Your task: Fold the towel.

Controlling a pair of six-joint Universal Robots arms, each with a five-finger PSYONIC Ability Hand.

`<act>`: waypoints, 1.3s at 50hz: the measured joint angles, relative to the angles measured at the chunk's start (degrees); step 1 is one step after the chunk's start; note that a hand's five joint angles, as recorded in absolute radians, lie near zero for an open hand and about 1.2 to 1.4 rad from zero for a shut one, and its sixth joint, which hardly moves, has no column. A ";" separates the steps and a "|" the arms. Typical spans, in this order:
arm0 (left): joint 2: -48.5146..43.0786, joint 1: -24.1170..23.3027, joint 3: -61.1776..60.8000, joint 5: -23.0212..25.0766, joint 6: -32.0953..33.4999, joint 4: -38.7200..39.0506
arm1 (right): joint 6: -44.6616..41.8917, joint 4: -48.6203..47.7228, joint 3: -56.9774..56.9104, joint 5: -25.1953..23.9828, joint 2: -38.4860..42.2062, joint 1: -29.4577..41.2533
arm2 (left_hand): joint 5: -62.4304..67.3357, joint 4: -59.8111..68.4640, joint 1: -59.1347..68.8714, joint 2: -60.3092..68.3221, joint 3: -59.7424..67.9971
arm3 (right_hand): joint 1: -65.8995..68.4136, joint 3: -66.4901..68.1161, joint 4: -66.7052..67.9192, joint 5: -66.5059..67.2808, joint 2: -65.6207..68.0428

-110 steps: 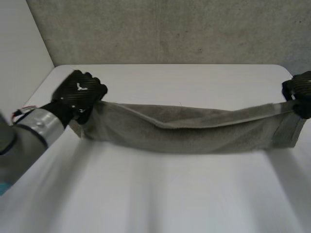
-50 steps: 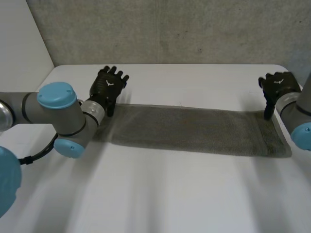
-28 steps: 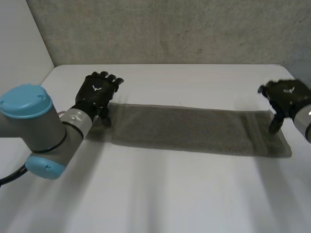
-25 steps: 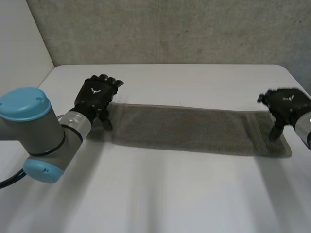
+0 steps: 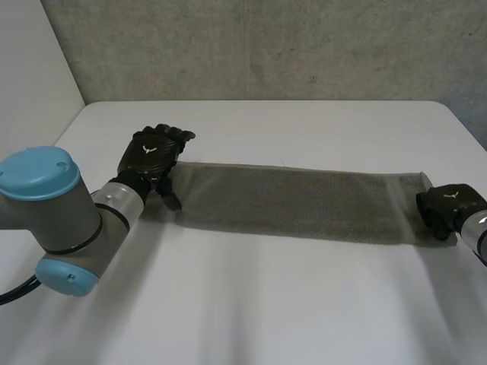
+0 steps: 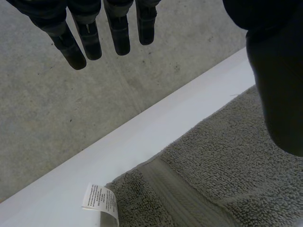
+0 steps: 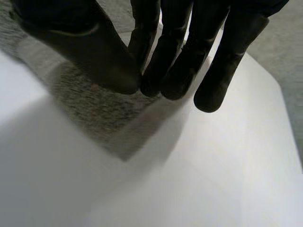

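Note:
The grey towel (image 5: 297, 201) lies flat on the white table (image 5: 251, 304) as a long folded strip running left to right. My left hand (image 5: 152, 152) hovers over its left end, open with straight fingers (image 6: 118, 33); its thumb (image 6: 279, 94) hangs above the cloth (image 6: 222, 179) without touching. A white label (image 6: 100, 202) sticks out at that end's far corner. My right hand (image 5: 445, 205) is down at the towel's right end near the front corner. Its fingers (image 7: 175, 56) are closed against the thumb on the cloth's edge (image 7: 85, 104).
A grey concrete wall (image 5: 266, 46) runs behind the table's far edge. Bare table spreads in front of the towel. The table's right edge (image 5: 475, 129) lies close beside my right hand.
The towel, earlier stretched in the air, now lies flat. My right hand came down to the right end and closed its fingers. The left hand let go and stays open over the left end.

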 measured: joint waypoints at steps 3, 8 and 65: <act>0.04 -0.22 -0.17 0.00 0.00 0.10 | -0.16 -1.55 -0.36 0.70 0.04 -0.90 | 0.00 0.00 0.00 0.00 0.00 | 2.81 3.65 3.76 3.68 2.31; 0.09 -0.35 -0.28 0.00 0.00 0.12 | -0.88 -2.63 -1.40 1.95 0.02 -2.01 | 0.00 0.00 0.00 0.00 0.00 | 2.81 3.77 3.76 3.68 2.31; 1.76 -0.35 -1.67 0.00 -0.01 1.07 | -0.47 -1.77 -1.15 -15.97 4.13 -8.01 | 0.00 0.00 -0.20 0.00 0.00 | 1.54 2.06 3.60 2.40 1.94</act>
